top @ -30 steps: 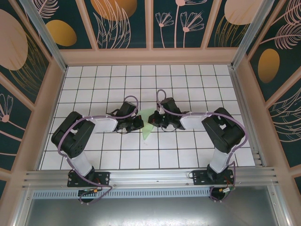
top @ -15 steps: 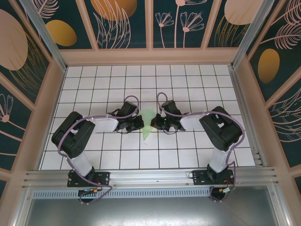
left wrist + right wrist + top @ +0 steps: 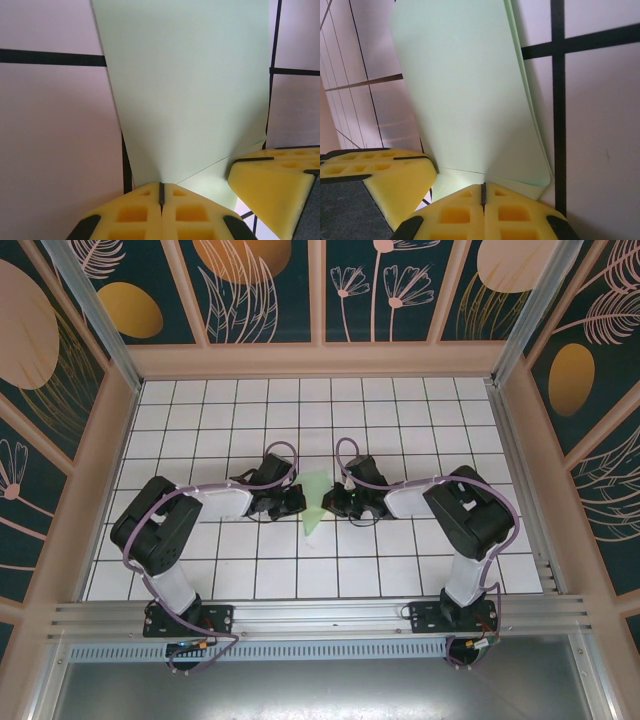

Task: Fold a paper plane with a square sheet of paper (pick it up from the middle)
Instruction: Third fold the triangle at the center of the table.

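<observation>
On the white-tiled table (image 3: pixel 200 570), the folded mint-green paper (image 3: pixel 313 510) lies at mid-table between my arms, my left gripper (image 3: pixel 161 194) and right gripper (image 3: pixel 483 193) each clamped on its edge, close together.

Top view: bright, even overhead light. White tiled table (image 3: pixel 400 410) free of glare. Faint, soft shadows beneath arms (image 3: pixel 160 530). Frame lines splay outward toward picture edges. Focus sharp throughout.
Wrist views: diffuse light, pinkish cast on tiles. Paper (image 3: pixel 190 90) evenly lit, gentle shading along its curl in right wrist view. Yellow foam pads (image 3: pixel 145 215) at bottom edge slightly soft. Grid lines mildly blurred.
</observation>
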Available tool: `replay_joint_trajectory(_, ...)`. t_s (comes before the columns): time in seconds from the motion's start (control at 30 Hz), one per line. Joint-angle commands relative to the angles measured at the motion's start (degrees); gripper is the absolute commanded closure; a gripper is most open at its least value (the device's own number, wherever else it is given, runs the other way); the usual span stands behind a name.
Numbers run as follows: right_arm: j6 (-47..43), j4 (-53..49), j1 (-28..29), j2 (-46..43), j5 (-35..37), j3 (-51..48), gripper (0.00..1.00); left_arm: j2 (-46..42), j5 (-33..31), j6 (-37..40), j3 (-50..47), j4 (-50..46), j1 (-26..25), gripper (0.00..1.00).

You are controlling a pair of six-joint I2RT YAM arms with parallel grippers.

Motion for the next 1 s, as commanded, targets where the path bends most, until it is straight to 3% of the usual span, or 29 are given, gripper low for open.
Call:
replay_joint_trajectory(0.0,0.93,-2.60,-0.39,2.24,2.78,-1.94,1.00,-5.45,-0.36,-2.09,-0.29,-0.88,0.11,0.85)
replay_joint_trajectory(0.1,1.10,-2.80,-0.32,2.28,2.74,-1.71,1.00,-9.35,2.24,-4.77,-2.84,1.43,0.13,0.79)
replay_joint_trajectory(0.37,1.09,-3.31,0.10,2.84,2.78,-1.17,1.00,-15.26,5.73,-8.79,-6.46,5.04,-2.09,0.79)
replay_joint_trajectory(0.67,1.23,-3.39,0.41,3.40,2.59,-0.90,1.00,-5.86,3.93,-9.63,-2.65,5.06,-7.86,0.88)
replay_joint_trajectory(0.97,0.96,-3.80,0.45,3.39,2.58,-0.99,1.00,-3.00,-0.02,-9.61,-2.65,3.19,-8.26,0.90)
